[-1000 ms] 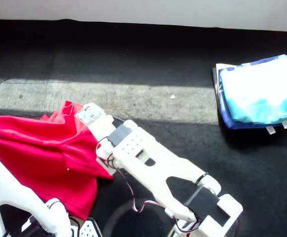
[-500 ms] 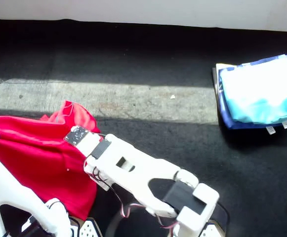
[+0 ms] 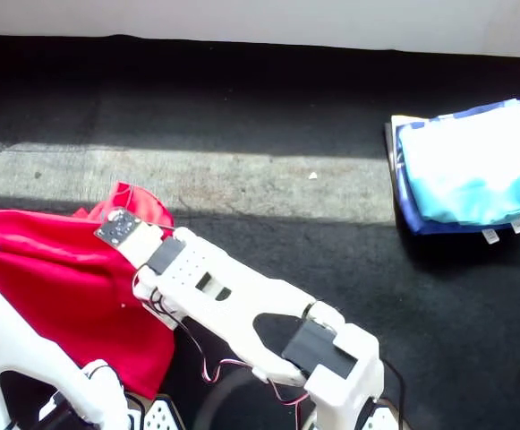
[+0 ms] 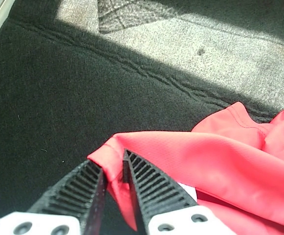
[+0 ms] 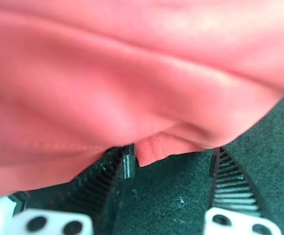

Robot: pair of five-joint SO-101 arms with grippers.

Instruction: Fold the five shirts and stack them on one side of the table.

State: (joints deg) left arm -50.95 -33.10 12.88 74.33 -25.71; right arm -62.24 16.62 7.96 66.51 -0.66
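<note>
A red shirt (image 3: 54,278) lies crumpled at the left of the dark mat. My right arm (image 3: 215,287) stretches across from the front, its wrist over the shirt's far right corner. In the right wrist view, the right gripper (image 5: 172,156) is open, with a red fold (image 5: 154,147) hanging at the gap between its fingers (image 5: 107,178). My left gripper (image 4: 110,164) is shut on a hem of the red shirt (image 4: 215,161), well above the mat. The left arm (image 3: 18,349) rises at the front left corner.
A stack of folded shirts (image 3: 470,170), white and light blue on top, sits at the right edge. A sunlit strip (image 3: 242,184) crosses the dark mat (image 3: 331,260) between shirt and stack. A pale wall runs along the far side.
The right arm has swung left, and its wrist now sits farther left over the red shirt. The shirt's right flap has shifted under it. The left arm has kept still.
</note>
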